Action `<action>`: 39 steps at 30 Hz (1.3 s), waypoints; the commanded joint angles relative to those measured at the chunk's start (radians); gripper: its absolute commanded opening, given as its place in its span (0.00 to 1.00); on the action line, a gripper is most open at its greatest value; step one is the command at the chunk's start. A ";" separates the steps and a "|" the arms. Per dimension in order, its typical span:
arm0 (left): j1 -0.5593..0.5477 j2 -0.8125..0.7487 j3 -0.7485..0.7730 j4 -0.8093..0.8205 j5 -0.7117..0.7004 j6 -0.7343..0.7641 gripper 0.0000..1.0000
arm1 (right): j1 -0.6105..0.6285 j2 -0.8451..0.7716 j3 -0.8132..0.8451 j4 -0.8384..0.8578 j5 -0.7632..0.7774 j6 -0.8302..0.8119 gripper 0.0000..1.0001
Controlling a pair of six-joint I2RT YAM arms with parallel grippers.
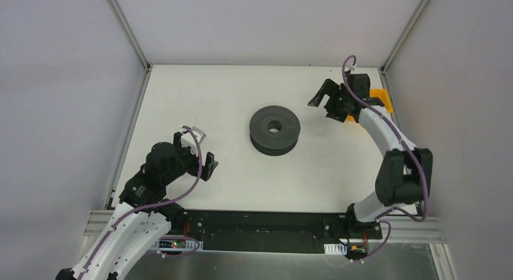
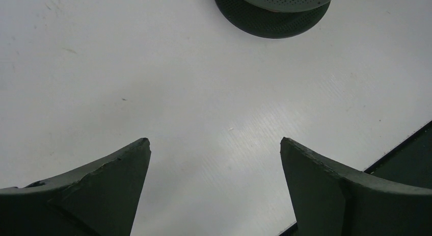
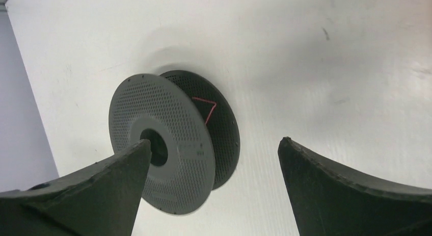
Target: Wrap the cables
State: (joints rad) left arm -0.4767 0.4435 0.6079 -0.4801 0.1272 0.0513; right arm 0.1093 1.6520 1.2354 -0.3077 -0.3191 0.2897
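1. The cable (image 3: 204, 100) showed only in the right wrist view: a hair-thin reddish strand, bent into a sharp angle, lying in the gap between the two flanges of the spool (image 3: 173, 124) against the lower flange. I could not make it out from overhead.
2. The spool (image 1: 275, 129) lay flat on one flange near the middle of the table (image 1: 199, 98), hub hole facing up. Nothing was touching it.
3. The right gripper (image 1: 323, 107) hung off the spool's far right side, apart from it. In its wrist view, the right gripper (image 3: 214, 141) had its fingers spread wide and nothing between them. The spool sat beyond the left finger.
4. The left gripper (image 1: 196, 152) was at the near left of the table, well apart from the spool. In its wrist view, the left gripper (image 2: 214, 141) was also spread wide over bare table, and the spool's edge (image 2: 277, 11) sat at the top of the frame.
5. I noted an orange bin (image 1: 382, 98) at the table's far right edge, behind the right wrist.
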 commanded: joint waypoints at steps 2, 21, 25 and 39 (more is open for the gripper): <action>0.001 0.022 0.033 -0.008 0.014 0.006 0.99 | 0.074 -0.335 -0.115 -0.094 0.278 -0.019 0.99; 0.001 -0.095 0.084 -0.017 -0.279 -0.122 0.99 | 0.234 -1.042 -0.480 -0.322 0.313 0.043 0.99; 0.001 -0.140 0.082 -0.017 -0.264 -0.113 0.99 | 0.234 -1.124 -0.529 -0.286 0.281 0.043 0.99; 0.001 -0.190 0.071 -0.018 -0.284 -0.101 1.00 | 0.234 -1.138 -0.525 -0.297 0.286 0.022 0.99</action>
State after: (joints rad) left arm -0.4767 0.2577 0.6579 -0.5140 -0.1398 -0.0448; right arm 0.3382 0.5137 0.7017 -0.6132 -0.0303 0.3218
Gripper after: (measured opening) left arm 0.995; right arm 0.993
